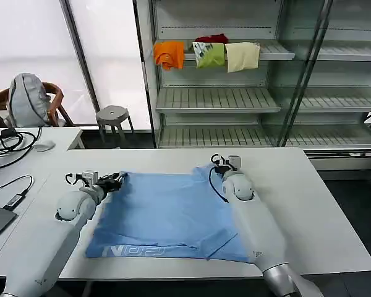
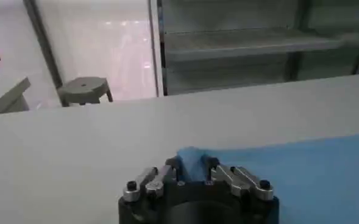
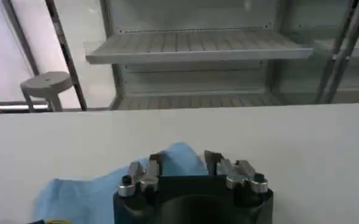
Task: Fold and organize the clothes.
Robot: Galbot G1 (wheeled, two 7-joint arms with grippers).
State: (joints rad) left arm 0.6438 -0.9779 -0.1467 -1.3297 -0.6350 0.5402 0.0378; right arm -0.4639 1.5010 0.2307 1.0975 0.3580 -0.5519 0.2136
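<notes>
Item: light sky-blue soft-fabric T-shirt (image 1: pixel 167 213) on white tabletop (image 1: pixel 321 204); I keep left gripper (image 2: pixel 191 172) and right gripper (image 3: pixel 182 163) jaws pinching far corners, lifting evenly.

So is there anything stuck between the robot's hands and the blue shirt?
Nothing visible. The left hand and the right hand each already have a far corner of the sky-blue T-shirt between their fingers, on the white table.

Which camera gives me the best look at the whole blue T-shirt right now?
The head view: the T-shirt lies spread on the white table, lettering at the near edge, both far corners held. The left wrist view has only the corner pinched in the left hand; the right wrist view has the corner in the right hand.
</notes>
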